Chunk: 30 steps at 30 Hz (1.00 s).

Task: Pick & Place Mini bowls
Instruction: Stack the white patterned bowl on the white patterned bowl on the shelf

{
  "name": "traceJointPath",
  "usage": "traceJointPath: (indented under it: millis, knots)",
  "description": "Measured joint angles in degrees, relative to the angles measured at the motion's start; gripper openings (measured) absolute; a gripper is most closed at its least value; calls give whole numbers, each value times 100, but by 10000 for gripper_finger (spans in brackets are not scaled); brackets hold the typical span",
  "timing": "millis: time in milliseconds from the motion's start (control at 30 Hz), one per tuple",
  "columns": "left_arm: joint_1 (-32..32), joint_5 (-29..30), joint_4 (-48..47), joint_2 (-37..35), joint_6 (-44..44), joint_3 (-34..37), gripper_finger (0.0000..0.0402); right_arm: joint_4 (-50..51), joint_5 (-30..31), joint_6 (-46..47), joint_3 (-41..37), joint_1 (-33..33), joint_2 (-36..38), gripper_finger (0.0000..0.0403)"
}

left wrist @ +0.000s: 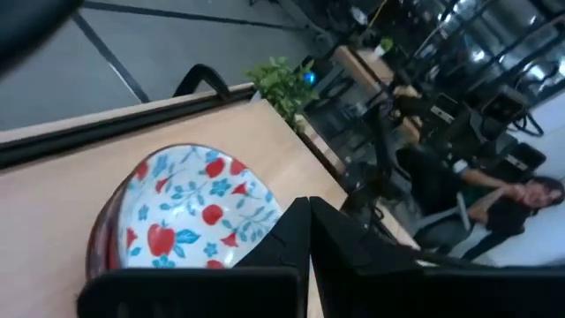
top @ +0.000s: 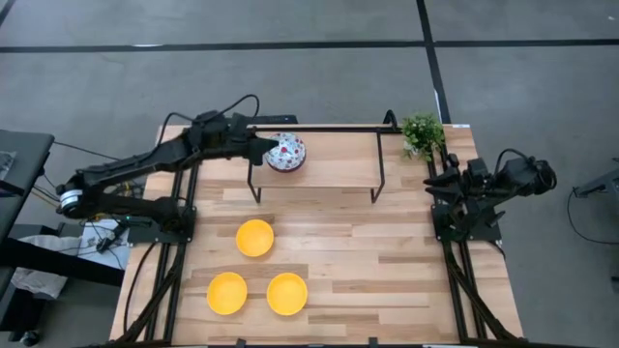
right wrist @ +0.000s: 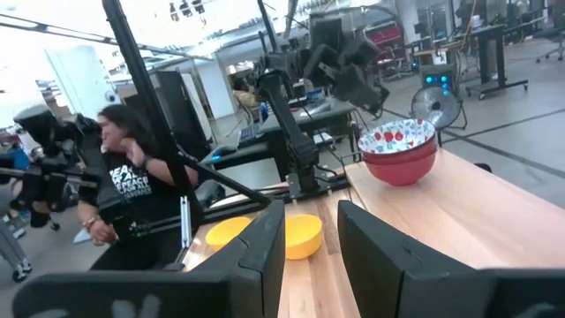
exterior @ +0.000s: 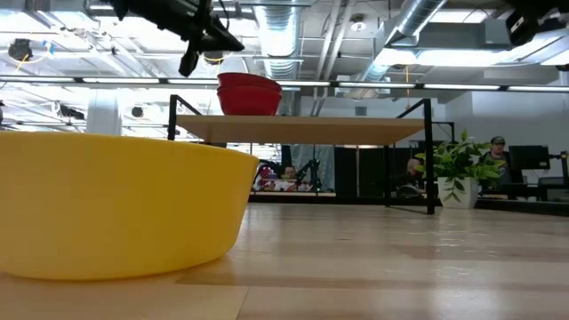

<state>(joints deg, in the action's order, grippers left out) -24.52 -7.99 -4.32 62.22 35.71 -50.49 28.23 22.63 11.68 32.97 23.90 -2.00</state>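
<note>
The red bowls with white, red-and-blue patterned insides sit nested in one stack (top: 286, 153) (exterior: 249, 93) (left wrist: 190, 208) on a raised wooden shelf (top: 338, 159). Three plain yellow bowls rest on the table: one in the middle (top: 254, 237) and two near the near edge (top: 227, 293) (top: 287, 294). My left gripper (top: 263, 147) (left wrist: 307, 205) is shut and hovers just left of and above the stack, touching nothing. My right gripper (right wrist: 309, 234) is nearly shut, folded back at the table's right edge (top: 455, 184).
The shelf stands on thin black legs (top: 379, 179) over the table's far half. A small green plant (top: 423, 133) sits at the far right corner. One yellow bowl (exterior: 116, 204) fills the low view's near left. People sit in the room beyond.
</note>
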Motion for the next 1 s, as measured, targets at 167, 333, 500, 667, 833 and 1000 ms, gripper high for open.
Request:
traceJointPath:
  millis: [167, 333, 500, 667, 833, 1000]
  knots:
    - [-1, 0, 525, 12, 189, 458, 4, 2, 6, 32, 6, 0, 0, 97]
    - [-5, 1, 804, 8, 236, 652, 4, 2, 9, 81, 6, 0, 0, 97]
    - [-34, 20, 815, 118, 397, 728, 4, 0, 11, 94, 6, 0, 0, 97]
    - [-40, 22, 869, 171, 403, 726, 4, 0, 11, 103, 6, 0, 0, 97]
    - [-41, 22, 863, 223, 425, 722, 4, 0, 13, 107, 6, 0, 0, 97]
    - [-39, 28, 829, 273, 493, 722, 4, 0, 15, 101, 6, 0, 0, 97]
